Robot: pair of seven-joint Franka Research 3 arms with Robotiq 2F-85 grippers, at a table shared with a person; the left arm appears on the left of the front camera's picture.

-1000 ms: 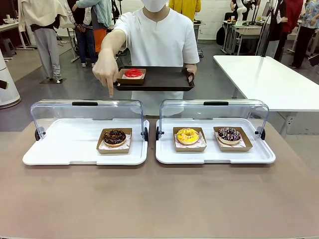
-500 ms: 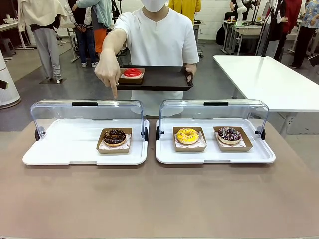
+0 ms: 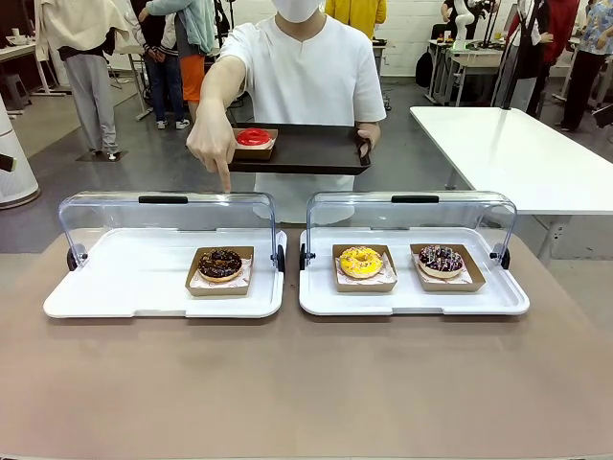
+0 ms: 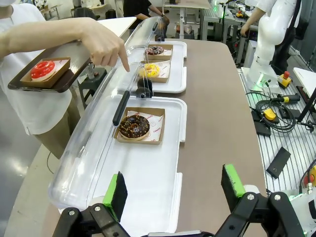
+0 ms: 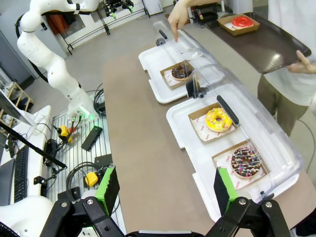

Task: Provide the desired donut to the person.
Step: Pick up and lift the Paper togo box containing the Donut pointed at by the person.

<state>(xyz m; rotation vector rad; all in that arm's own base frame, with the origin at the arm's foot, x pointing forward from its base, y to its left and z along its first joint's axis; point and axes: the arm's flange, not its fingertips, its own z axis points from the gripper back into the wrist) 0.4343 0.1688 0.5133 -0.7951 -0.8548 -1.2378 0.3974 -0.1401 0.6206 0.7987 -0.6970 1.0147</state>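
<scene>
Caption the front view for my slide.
White-shirted person holding a dark tray with a red donut points down toward the chocolate sprinkled donut in the left clear-lidded white tray.

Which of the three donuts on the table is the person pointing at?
The chocolate donut, alone in the left tray: the person's hand points down toward it. The yellow donut and the sprinkled donut sit in the right tray.
</scene>
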